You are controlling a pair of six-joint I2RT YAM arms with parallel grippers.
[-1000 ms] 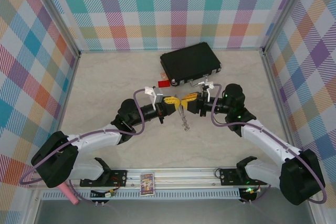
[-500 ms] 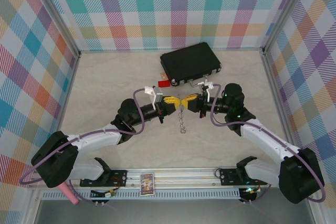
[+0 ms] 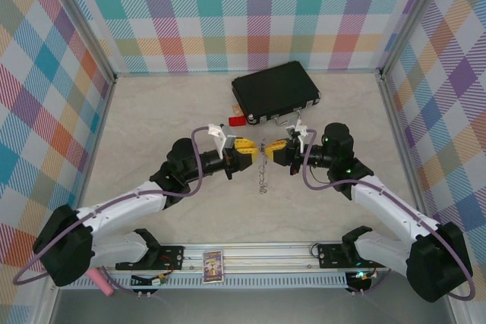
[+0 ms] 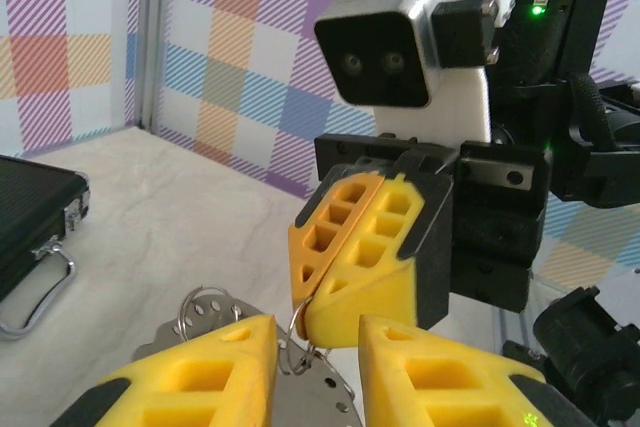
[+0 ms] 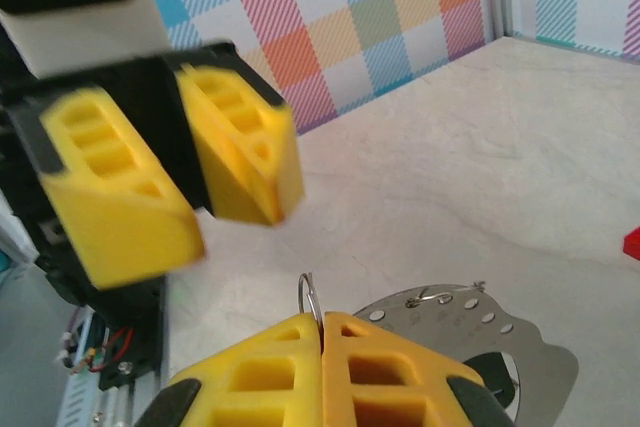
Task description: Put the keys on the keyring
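Note:
My right gripper [image 3: 272, 147] is shut on the keyring [image 5: 312, 299], a thin wire loop that sticks up edge-on from between its yellow fingertips [image 5: 345, 342]. Below it hang the keys [image 3: 263, 174], a small metal cluster dangling above the table. A flat silver piece with holes along its edge [image 5: 462, 325] hangs under the ring. My left gripper [image 3: 248, 145] faces the right one from the left, open, with nothing between its fingers. In the left wrist view the left gripper [image 4: 318, 335] stands open just short of the right gripper [image 4: 303, 309] and the keyring [image 4: 296, 332].
A closed black case [image 3: 275, 92] with a silver handle [image 3: 288, 119] lies behind the grippers. A small red tag [image 3: 236, 121] sits at its front left corner. A small card [image 3: 213, 266] rests on the front rail. Plaid walls enclose the table.
The left gripper has opened and drawn back slightly to the left, off the ring. The right gripper has closed on the ring, and the keys hang from it.

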